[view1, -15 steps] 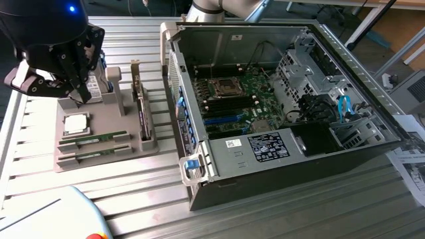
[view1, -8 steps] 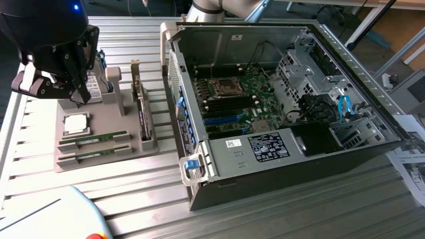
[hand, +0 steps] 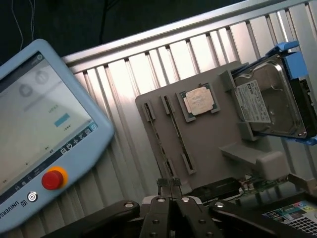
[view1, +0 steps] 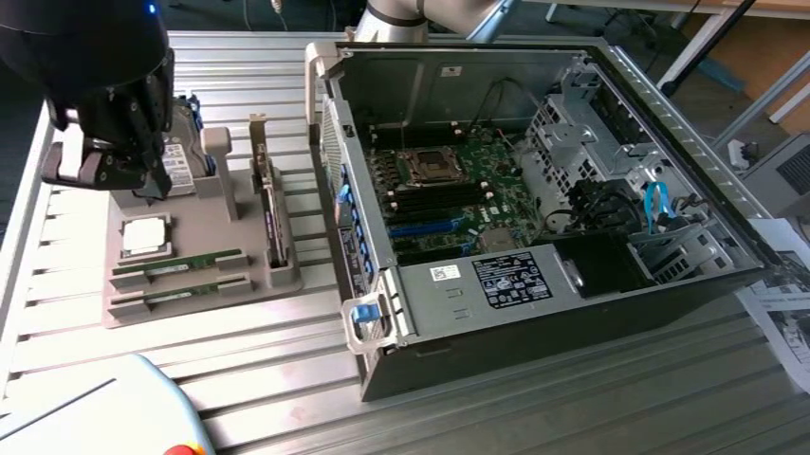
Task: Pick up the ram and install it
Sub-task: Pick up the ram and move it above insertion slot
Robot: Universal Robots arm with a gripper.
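2 ram sticks (view1: 177, 263) in grey tray (view1: 152, 314), hand (hand: 169, 182) pressed together, empty, partly hiding hard drive (view1: 188, 167)

A tabletop (view1: 532, 417) of ribbed, silvery metal slats spans nearly the whole exterior view, its grooves running from the left of the frame toward the right. A light-blue teach pendant lies over the slats at the lower left (the grooves still show around it). In the upper right corner, beyond the tabletop's far edge, a brown wooden panel (view1: 765, 57) stands behind slanting metal legs (view1: 765, 100). Printed sheets (view1: 782, 322) lie at the right edge of the frame. In the wrist view the same slats (hand: 148, 64) catch the light in pale bands, and past their rim the room falls into darkness.
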